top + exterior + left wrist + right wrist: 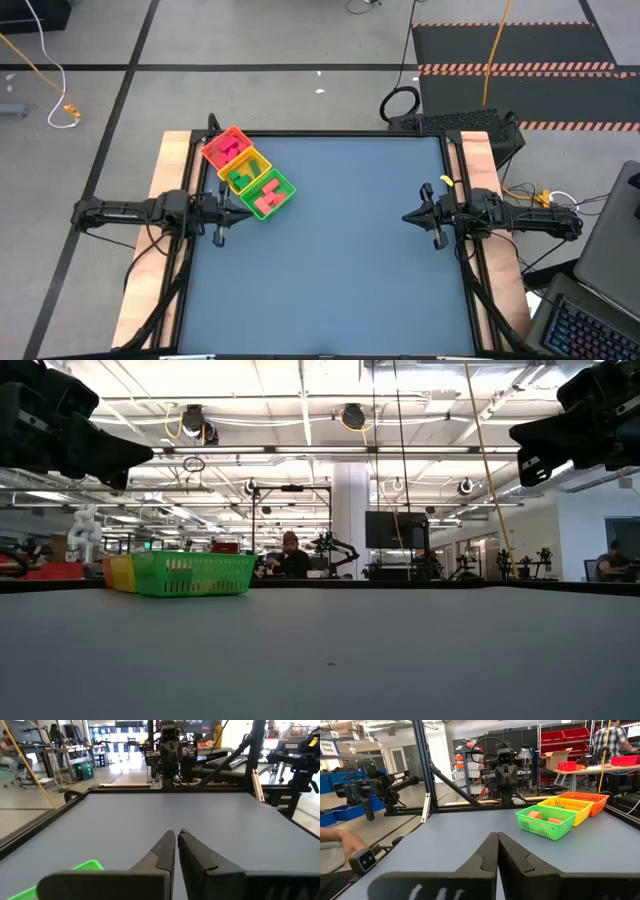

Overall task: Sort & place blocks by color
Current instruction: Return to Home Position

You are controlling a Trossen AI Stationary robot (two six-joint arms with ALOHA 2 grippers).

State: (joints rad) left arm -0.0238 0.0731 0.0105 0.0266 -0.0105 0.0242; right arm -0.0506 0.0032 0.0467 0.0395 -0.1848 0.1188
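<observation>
Matt smooth table (340, 260), plastic mesh tray (195, 575), bare wooden edges (172, 170)

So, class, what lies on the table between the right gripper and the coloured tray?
Nothing: in the high view only bare table separates the right gripper from the tray.

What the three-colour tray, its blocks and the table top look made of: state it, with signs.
Tray: likely moulded plastic, slightly glossy; its walls are an open lattice in bright colours.
Blocks: smooth, evenly coloured, perhaps plastic or painted wood; cannot tell which.
Table top: matt blue-grey sheet without glare; material unclear.
</observation>
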